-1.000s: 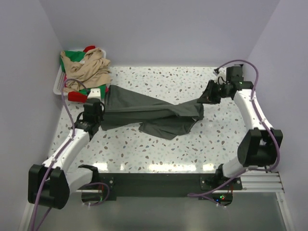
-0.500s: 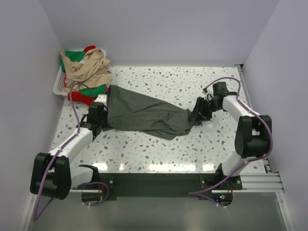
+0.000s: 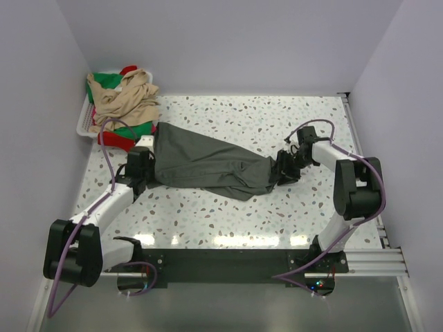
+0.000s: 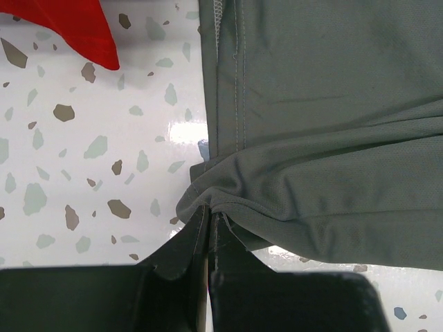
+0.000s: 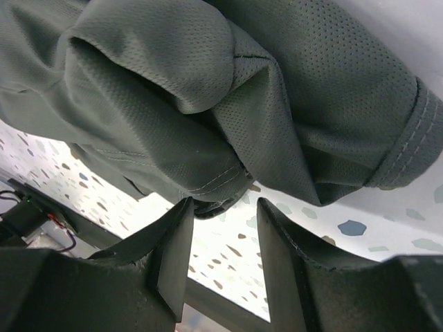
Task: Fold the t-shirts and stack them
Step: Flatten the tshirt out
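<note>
The left end effector (image 4: 210, 223) pinched the dark grey t-shirt (image 4: 325, 111) at its hem; the right end effector (image 5: 225, 207) was parted, bunched cloth just ahead.

I'm stretching my left arm (image 3: 104, 204) forward and low, and my left gripper (image 4: 208, 221) is pinching tight on an edge of the dark grey t-shirt (image 4: 332, 124). I'm folding my right arm (image 3: 349, 183) sharply at the elbow and swinging its wrist inward, and my right gripper (image 5: 225, 207) is closing its parted fingers.
</note>
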Motion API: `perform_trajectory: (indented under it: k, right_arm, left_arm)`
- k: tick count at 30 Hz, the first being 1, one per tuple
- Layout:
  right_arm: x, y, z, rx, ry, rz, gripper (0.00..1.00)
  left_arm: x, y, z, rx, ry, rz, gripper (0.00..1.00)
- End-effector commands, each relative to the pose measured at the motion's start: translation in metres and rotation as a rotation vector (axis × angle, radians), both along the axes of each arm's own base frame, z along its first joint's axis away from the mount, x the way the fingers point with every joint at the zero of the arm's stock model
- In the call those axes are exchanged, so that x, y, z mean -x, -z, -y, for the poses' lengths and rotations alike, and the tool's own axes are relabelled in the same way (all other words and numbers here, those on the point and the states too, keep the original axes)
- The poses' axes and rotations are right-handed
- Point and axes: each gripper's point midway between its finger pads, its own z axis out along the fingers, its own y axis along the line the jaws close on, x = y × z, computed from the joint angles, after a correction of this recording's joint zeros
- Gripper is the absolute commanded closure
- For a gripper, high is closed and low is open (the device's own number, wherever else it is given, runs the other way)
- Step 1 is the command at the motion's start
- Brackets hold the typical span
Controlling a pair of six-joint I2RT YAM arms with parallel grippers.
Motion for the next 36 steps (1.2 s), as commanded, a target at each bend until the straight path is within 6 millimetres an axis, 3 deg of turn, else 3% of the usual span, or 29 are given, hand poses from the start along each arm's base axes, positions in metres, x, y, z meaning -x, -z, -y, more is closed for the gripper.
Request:
perform_trajectory:
  k: [1,9,13,22,27,30,31,32,34,35,36]
  right_arm:
    - [-0.003,0.010,-0.002,0.015,-0.025,0.017,0.55]
    - [-0.006,0.020,-0.005,0.003,-0.034,0.015,0.60]
    - [-0.009,0.017,-0.007,-0.005,-0.035,0.025,0.75]
    - [-0.011,-0.002,-0.001,0.030,-0.036,0.057,0.95]
    - [-0.017,-0.048,0.005,0.065,-0.003,0.127,1.00]
    - [-0.036,-0.087,0.012,0.101,0.047,0.214,1.00]
    - [-0.052,-0.109,0.016,0.113,0.072,0.277,1.00]
    - [-0.056,-0.121,0.018,0.115,0.091,0.290,1.00]
    - [-0.079,-0.161,0.023,0.110,0.139,0.386,1.00]
    - [-0.085,-0.173,0.027,0.114,0.162,0.412,1.00]
    - [-0.091,-0.189,0.030,0.109,0.180,0.451,1.00]
  left_arm:
    - [-0.011,-0.009,0.000,0.006,0.000,0.055,1.00]
    - [-0.010,-0.009,0.000,0.009,0.003,0.053,1.00]
    - [-0.010,-0.009,0.000,0.005,0.004,0.051,1.00]
    - [-0.010,-0.013,0.001,0.014,0.006,0.060,1.00]
    - [-0.017,-0.035,0.008,0.071,-0.003,0.106,1.00]
    - [-0.028,-0.060,0.017,0.130,-0.003,0.169,1.00]
    - [-0.032,-0.067,0.020,0.139,0.002,0.183,1.00]
    - [-0.041,-0.085,0.022,0.150,0.003,0.224,1.00]
    - [-0.053,-0.104,0.027,0.156,0.008,0.256,1.00]
    - [-0.065,-0.132,0.029,0.166,0.010,0.313,1.00]
    - [-0.072,-0.144,0.031,0.169,0.013,0.333,1.00]
